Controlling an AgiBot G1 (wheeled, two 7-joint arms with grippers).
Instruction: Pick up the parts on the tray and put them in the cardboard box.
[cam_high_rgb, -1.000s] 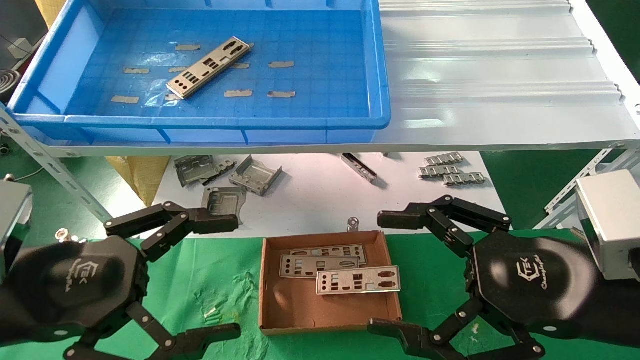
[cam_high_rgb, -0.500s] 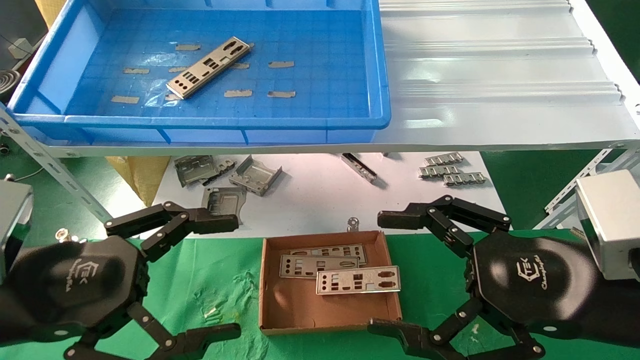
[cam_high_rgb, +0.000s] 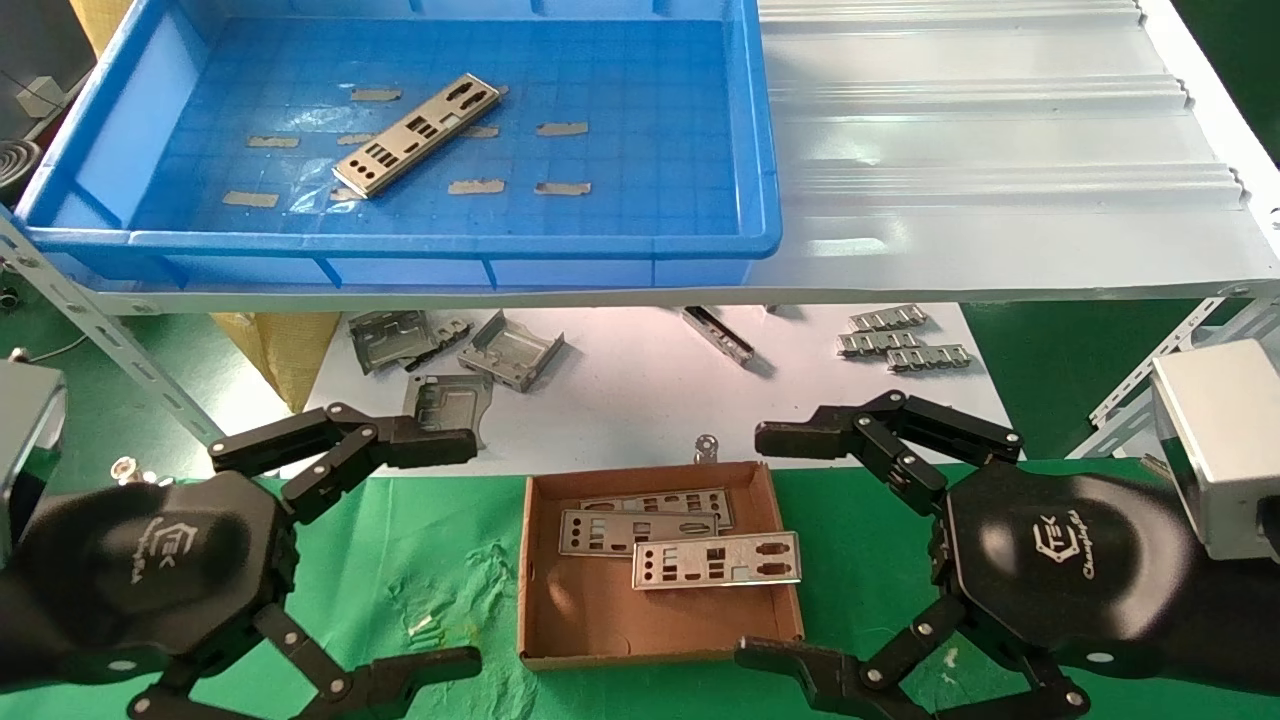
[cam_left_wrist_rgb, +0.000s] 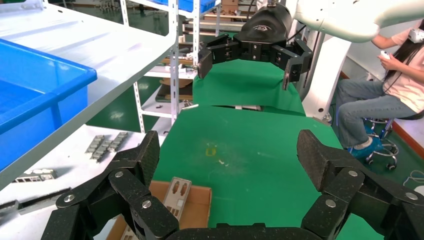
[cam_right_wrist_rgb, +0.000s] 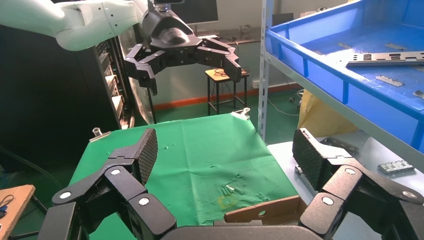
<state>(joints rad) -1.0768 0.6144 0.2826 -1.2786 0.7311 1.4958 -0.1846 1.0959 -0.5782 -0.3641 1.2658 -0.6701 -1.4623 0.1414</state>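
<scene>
One silver punched plate (cam_high_rgb: 416, 133) lies at a slant on the floor of the blue tray (cam_high_rgb: 765, 150) on the shelf; it also shows in the right wrist view (cam_right_wrist_rgb: 385, 58). The cardboard box (cam_high_rgb: 590, 620) sits on the green cloth between my arms and holds three plates (cam_high_rgb: 716, 560). One plate in the box shows in the left wrist view (cam_left_wrist_rgb: 174, 195). My left gripper (cam_high_rgb: 455, 555) is open and empty left of the box. My right gripper (cam_high_rgb: 765, 545) is open and empty right of the box. Both hover low above the cloth.
The tray rests on a white ribbed shelf sheet (cam_high_rgb: 1000, 150). Under the shelf, bent grey brackets (cam_high_rgb: 505, 350) and small ridged strips (cam_high_rgb: 905, 342) lie on a white sheet. A person (cam_left_wrist_rgb: 395, 95) sits beyond the table in the left wrist view.
</scene>
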